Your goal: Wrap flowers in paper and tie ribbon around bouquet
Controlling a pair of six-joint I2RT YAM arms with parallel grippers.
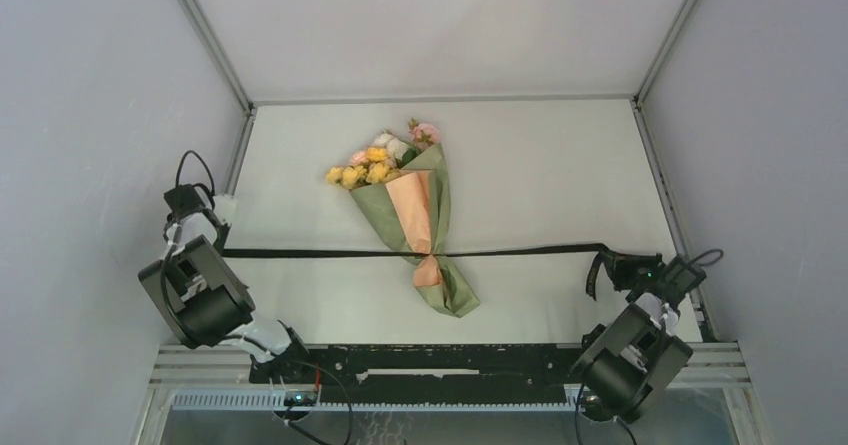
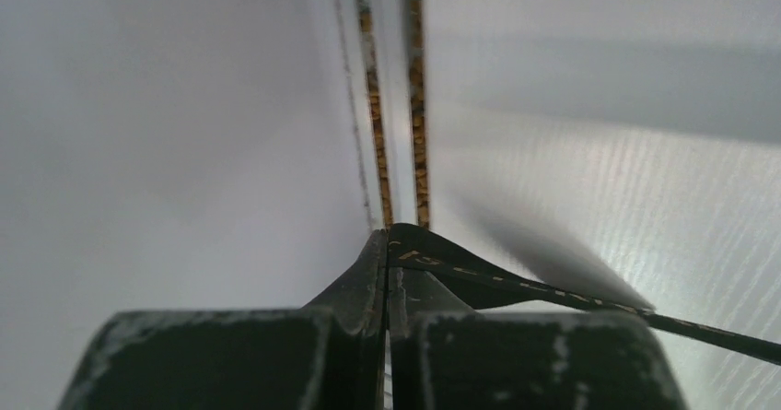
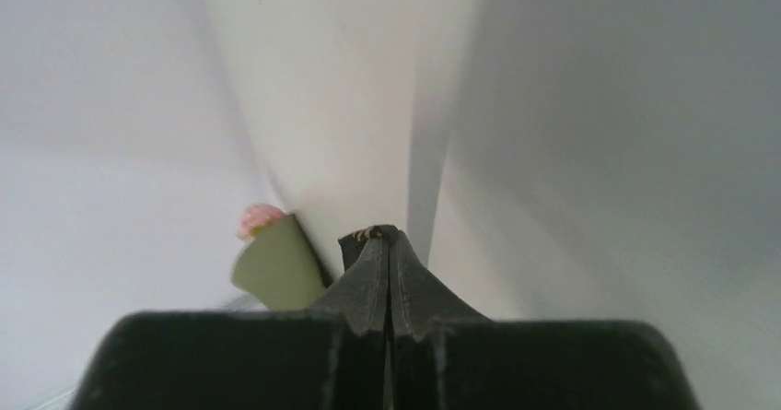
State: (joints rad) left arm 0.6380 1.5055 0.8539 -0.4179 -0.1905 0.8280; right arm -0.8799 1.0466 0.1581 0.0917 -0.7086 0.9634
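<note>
Bouquet is lying flat, roughly centred in the overhead view, with its wide end pointing to the far side and its tail angling to the near right. Flowers in yellow, pink and white are showing out of the paper, which is olive green outside with a peach fold down the front. Ribbon, narrow and black with pale lettering, is stretching taut and straight from left to right, crossing the paper at its pinched waist; full loop there not resolvable.

Ribbon: small pale lettering runs along the black band, too blurred and foreshortened to read from any view. No other text, label, brand, number or sign legible.
</note>
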